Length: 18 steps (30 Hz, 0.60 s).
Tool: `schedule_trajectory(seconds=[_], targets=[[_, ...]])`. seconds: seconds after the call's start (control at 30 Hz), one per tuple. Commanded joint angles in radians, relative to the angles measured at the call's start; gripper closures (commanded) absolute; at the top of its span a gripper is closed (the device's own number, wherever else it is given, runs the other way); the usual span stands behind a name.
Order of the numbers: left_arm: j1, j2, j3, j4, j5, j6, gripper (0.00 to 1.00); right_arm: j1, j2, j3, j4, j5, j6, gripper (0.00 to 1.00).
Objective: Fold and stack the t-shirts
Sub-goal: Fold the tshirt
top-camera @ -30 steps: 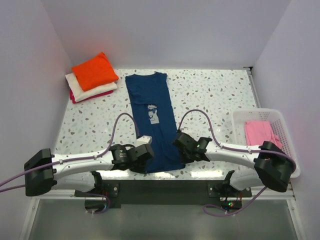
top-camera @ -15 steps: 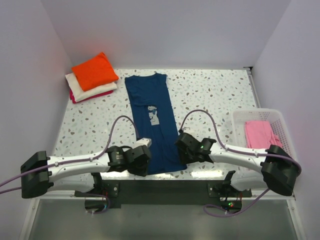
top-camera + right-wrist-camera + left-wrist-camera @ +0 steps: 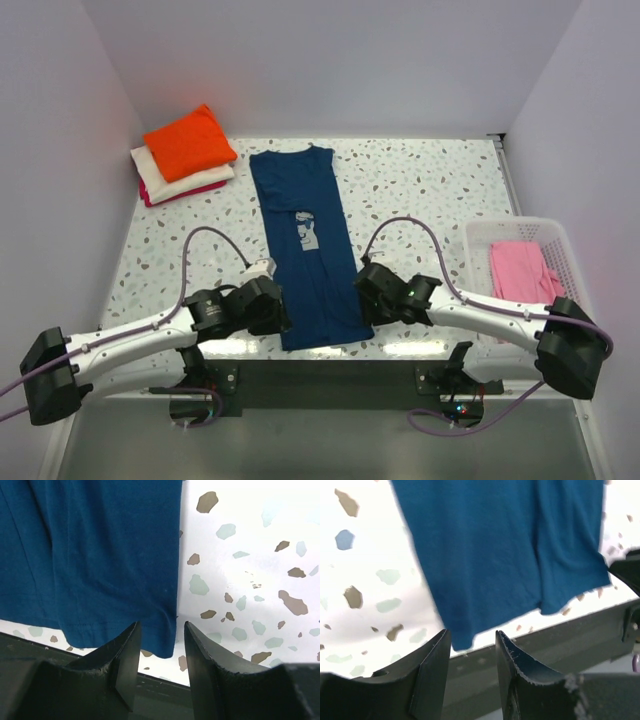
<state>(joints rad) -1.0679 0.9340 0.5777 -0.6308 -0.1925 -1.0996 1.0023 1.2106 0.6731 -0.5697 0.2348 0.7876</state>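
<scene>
From overhead I see the whole speckled table (image 3: 420, 190), with the navy t-shirt (image 3: 305, 260) lying flat down its middle, collar far and hem at the near edge. Only that view gives me the folded stack (image 3: 188, 150) at far left, orange over cream over magenta, and the white basket (image 3: 478, 258) at right holding the pink tee (image 3: 520, 268). The wrist cameras add detail: the left gripper (image 3: 471, 640) and right gripper (image 3: 161, 630) each stand parted, gripping nothing, over a hem corner. The chest print (image 3: 307, 230) is too small to read.
</scene>
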Motion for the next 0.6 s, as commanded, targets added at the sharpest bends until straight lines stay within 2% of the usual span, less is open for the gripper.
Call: schedule_trajectory(seconds=[0.0,0.17,0.33,0.47,0.57], targets=[[0.081,-0.027,-0.093,0.155,0.144,-0.009,0.54,-0.03,0.01,0.014,0.019,-0.061,-0.022,0.57],[0.121,-0.005,-0.102,0.22,0.188,0.029,0.47,-0.152,0.038,0.017,0.082,-0.209,-0.074,0.59],[0.218,0.031,-0.039,0.214,0.22,0.084,0.49,-0.157,0.096,0.159,0.132,-0.209,-0.152,0.59],[0.305,0.048,-0.041,0.232,0.266,0.115,0.53,-0.159,0.29,0.328,0.232,-0.201,-0.235,0.6],[0.318,0.065,-0.055,0.243,0.287,0.116,0.56,-0.16,0.436,0.501,0.301,-0.201,-0.296,0.62]])
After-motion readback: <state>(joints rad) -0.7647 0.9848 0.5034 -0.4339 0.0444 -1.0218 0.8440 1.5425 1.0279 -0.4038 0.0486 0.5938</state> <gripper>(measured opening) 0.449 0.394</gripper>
